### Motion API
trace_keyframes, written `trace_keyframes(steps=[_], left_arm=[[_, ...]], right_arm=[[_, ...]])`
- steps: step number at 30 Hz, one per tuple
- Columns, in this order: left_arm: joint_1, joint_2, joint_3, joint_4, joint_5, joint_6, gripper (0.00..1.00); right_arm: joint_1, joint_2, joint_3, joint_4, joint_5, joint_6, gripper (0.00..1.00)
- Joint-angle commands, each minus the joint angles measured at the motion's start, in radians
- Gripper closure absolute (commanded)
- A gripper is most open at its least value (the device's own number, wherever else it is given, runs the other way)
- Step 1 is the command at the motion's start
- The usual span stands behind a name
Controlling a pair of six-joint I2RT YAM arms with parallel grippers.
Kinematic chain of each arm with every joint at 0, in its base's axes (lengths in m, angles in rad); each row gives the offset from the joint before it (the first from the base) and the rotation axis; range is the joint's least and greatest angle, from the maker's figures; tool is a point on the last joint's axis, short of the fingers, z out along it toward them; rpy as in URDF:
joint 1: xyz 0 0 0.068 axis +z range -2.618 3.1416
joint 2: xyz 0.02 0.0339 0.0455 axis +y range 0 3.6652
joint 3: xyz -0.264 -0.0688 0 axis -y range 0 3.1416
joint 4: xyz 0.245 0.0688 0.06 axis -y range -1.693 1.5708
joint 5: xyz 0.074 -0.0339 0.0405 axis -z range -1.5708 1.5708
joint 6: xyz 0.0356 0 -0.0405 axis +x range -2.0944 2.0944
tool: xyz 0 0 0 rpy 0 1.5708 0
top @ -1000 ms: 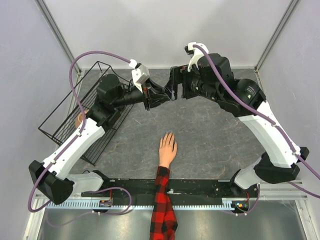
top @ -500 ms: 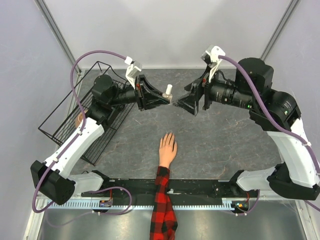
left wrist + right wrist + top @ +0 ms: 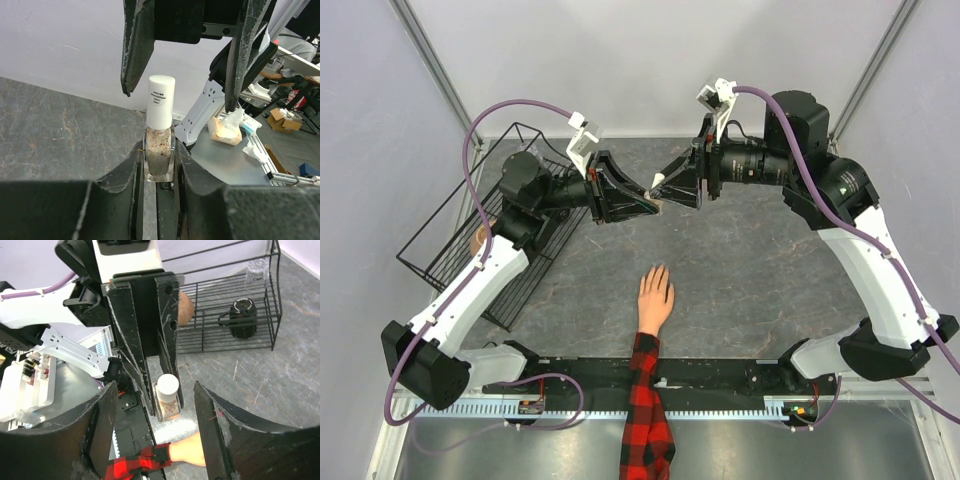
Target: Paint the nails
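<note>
A small nail polish bottle (image 3: 160,150) with glittery contents and a white cap (image 3: 161,100) stands upright between the fingers of my left gripper (image 3: 159,167), which is shut on its glass body. My right gripper (image 3: 156,390) is open, and its two fingers (image 3: 135,45) stand wide on either side of the cap without touching it. In the top view both grippers meet above the middle of the table, left gripper (image 3: 642,203) against right gripper (image 3: 667,188). The mannequin hand (image 3: 655,297) with the plaid sleeve (image 3: 646,400) lies flat below them. Its nails (image 3: 658,271) are too small to make out.
A black wire basket (image 3: 470,230) stands at the left and holds a dark jar (image 3: 243,317) and a brown round object (image 3: 186,307). A black rail (image 3: 720,375) runs along the near edge. Enclosure walls close in the left, the back and the right.
The right gripper drew back to the right from the bottle, then came back over the cap with its jaws narrower. The left gripper kept hold of the bottle and barely shifted.
</note>
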Motion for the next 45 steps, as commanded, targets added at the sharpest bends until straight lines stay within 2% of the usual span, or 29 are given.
trace_keyframes(steps=[1, 5, 7, 10, 11, 13, 14, 18, 21, 22, 24, 25, 26, 27, 28, 30, 32, 36, 39, 42, 43, 45], left_arm=[[0.001, -0.019, 0.012, 0.072, 0.033, -0.046, 0.98], [0.001, -0.016, 0.016, 0.076, 0.035, -0.046, 0.98], [0.001, -0.014, 0.016, 0.076, 0.035, -0.044, 0.98], [0.001, -0.013, 0.018, 0.078, 0.033, -0.040, 0.98], [0.001, -0.014, 0.019, 0.078, 0.029, -0.035, 0.98], [0.001, -0.014, 0.024, 0.072, 0.018, -0.024, 0.98], [0.001, -0.016, 0.032, 0.059, 0.010, 0.000, 0.98], [0.001, -0.008, 0.071, -0.037, -0.075, 0.121, 0.98], [-0.002, 0.005, 0.131, -0.155, -0.196, 0.255, 0.98], [-0.005, 0.009, 0.148, -0.186, -0.279, 0.291, 0.98], [-0.043, 0.006, 0.148, -0.215, -0.402, 0.455, 0.98], [-0.060, 0.004, 0.132, -0.218, -0.548, 0.515, 0.98], [-0.080, 0.007, 0.125, -0.208, -0.642, 0.613, 0.98], [-0.111, 0.018, 0.121, -0.194, -0.716, 0.652, 0.98], [-0.120, 0.027, 0.124, -0.172, -0.787, 0.674, 0.98], [-0.140, 0.065, 0.144, -0.149, -0.809, 0.675, 0.98], [-0.155, 0.087, 0.159, -0.146, -0.822, 0.662, 0.98], [-0.165, 0.058, 0.106, -0.099, -0.872, 0.593, 0.98], [-0.165, 0.038, 0.073, -0.121, -0.849, 0.568, 0.98], [-0.165, 0.026, 0.072, -0.166, -0.795, 0.545, 0.98], [-0.165, 0.024, 0.076, -0.183, -0.777, 0.543, 0.98], [-0.165, 0.018, 0.088, -0.233, -0.731, 0.543, 0.98]], right_arm=[[-0.001, -0.003, -0.022, 0.064, -0.049, 0.004, 0.35], [-0.003, 0.005, -0.033, 0.072, -0.037, 0.002, 0.52], [-0.001, 0.008, -0.034, 0.069, -0.034, 0.002, 0.54], [-0.001, 0.010, -0.040, 0.070, -0.020, 0.004, 0.63], [-0.001, 0.014, -0.040, 0.070, -0.017, 0.005, 0.70], [0.000, 0.019, -0.043, 0.070, -0.019, 0.016, 0.77], [0.000, 0.020, -0.045, 0.070, -0.020, 0.019, 0.84], [0.006, 0.019, -0.069, 0.067, -0.006, 0.028, 1.00], [0.025, 0.017, -0.095, 0.052, 0.061, 0.040, 1.00], [0.035, 0.029, -0.092, 0.038, 0.101, 0.045, 1.00], [0.121, 0.062, -0.053, -0.070, 0.365, 0.062, 1.00], [0.165, 0.124, 0.052, -0.130, 0.526, 0.088, 1.00], [0.201, 0.166, 0.119, -0.211, 0.746, 0.253, 1.00], [0.239, 0.202, 0.181, -0.353, 0.934, 0.334, 1.00], [0.265, 0.245, 0.250, -0.376, 0.998, 0.388, 1.00], [0.343, 0.273, 0.286, -0.379, 1.143, 0.404, 1.00], [0.350, 0.301, 0.325, -0.398, 1.175, 0.412, 1.00], [0.350, 0.286, 0.282, -0.364, 1.175, 0.436, 1.00], [0.348, 0.275, 0.273, -0.338, 1.164, 0.407, 1.00], [0.350, 0.270, 0.265, -0.298, 1.130, 0.378, 0.90], [0.350, 0.270, 0.270, -0.295, 1.126, 0.354, 0.76], [0.350, 0.264, 0.285, -0.294, 1.111, 0.327, 0.63]])
